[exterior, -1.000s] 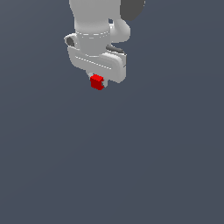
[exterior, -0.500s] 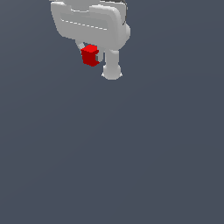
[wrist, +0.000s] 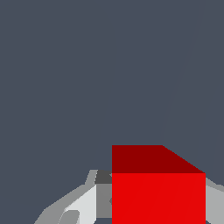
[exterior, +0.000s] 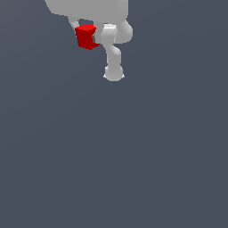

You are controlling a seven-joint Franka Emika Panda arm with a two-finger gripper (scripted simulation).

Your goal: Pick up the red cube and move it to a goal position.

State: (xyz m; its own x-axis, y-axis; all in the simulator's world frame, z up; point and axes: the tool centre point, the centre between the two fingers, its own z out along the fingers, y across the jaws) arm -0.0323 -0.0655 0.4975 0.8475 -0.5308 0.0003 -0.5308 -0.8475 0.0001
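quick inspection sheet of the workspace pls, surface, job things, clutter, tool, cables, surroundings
surface: plain dark grey-blue ground, uniform, no marks seen
job's things: red cube held up in the tool, near the top of the exterior view; fills the near part of the wrist view
clutter: nothing seen
grippers: tool shut on the red cube, a finger on each side; white arm partly cut off by the frame edge
cables: nothing seen
surroundings: nothing seen beyond the grey ground; no goal marker visible
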